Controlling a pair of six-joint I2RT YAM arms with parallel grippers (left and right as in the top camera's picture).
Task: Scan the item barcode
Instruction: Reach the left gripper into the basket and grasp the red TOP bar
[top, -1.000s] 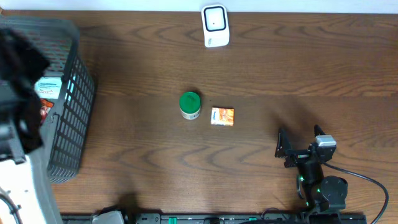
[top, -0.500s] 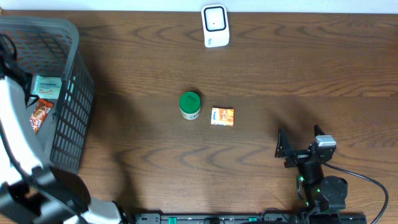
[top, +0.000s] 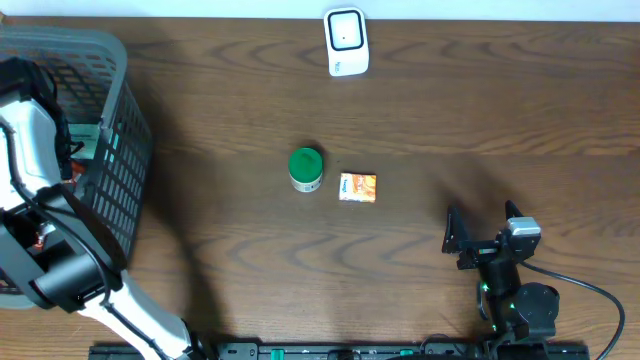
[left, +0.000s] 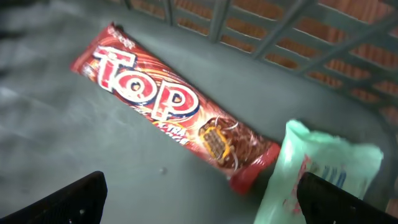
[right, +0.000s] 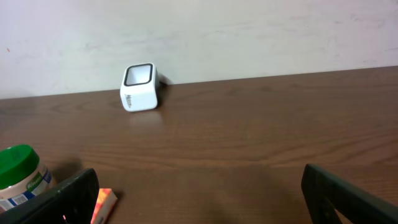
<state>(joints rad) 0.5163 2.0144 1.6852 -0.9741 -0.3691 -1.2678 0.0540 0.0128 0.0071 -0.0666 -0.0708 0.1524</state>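
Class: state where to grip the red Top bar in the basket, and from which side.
Probably grip the Top bar across its narrow middle, from above, with the left gripper. It lies flat and diagonal on the basket floor, so the long sides are free; its lower end nears the green packet.

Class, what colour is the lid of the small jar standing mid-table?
The lid is green; the overhead view shows it best.

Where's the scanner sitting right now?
In the overhead view the white scanner stands at the far edge of the table, near the middle, beyond the green-lidded jar and the small orange packet.
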